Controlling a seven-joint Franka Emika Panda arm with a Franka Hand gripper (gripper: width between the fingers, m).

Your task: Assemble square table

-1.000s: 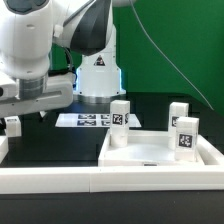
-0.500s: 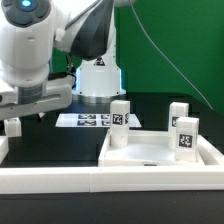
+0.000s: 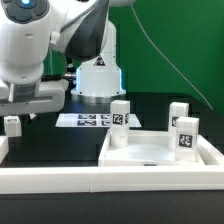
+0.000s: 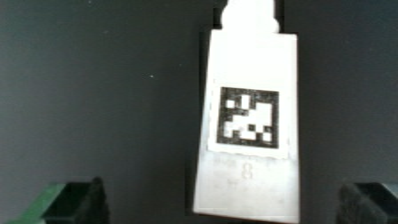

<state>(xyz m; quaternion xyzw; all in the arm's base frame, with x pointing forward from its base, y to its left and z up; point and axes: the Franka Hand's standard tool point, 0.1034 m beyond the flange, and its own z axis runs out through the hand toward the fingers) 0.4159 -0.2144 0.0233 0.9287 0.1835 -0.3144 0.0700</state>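
Outwardly, in the exterior view, the square tabletop [image 3: 160, 152] is seen lying on the black worktop [image 3: 60, 138] toward the exterior view's right, its raised rims turned upward. Three white legs are seen standing upright on it: one leg [image 3: 119, 122] at the rear corner nearer the exterior view's left, a second leg [image 3: 178, 114] at the rear toward the exterior view's right, and a third leg [image 3: 186, 136] just in front of the second. A black-and-white tag is carried on each. A fourth leg [image 3: 13, 125] is seen on the worktop at the exterior view's left, well apart from the tabletop, with the arm's wrist hanging above it. The marker board [image 3: 88, 120] is seen lying flat behind, near the robot's base [image 3: 97, 78]. A long white border bar [image 3: 60, 178] is seen running along the front edge.

Next, in the wrist view, the loose leg [image 4: 249, 120] is seen lying lengthwise on the dark worktop, its tag facing the camera. The gripper [image 4: 228, 198] is held with its fingers [image 4: 75, 200] spread wide apart, one on each side of the leg's near end, and no contact with the leg is seen; nothing is held
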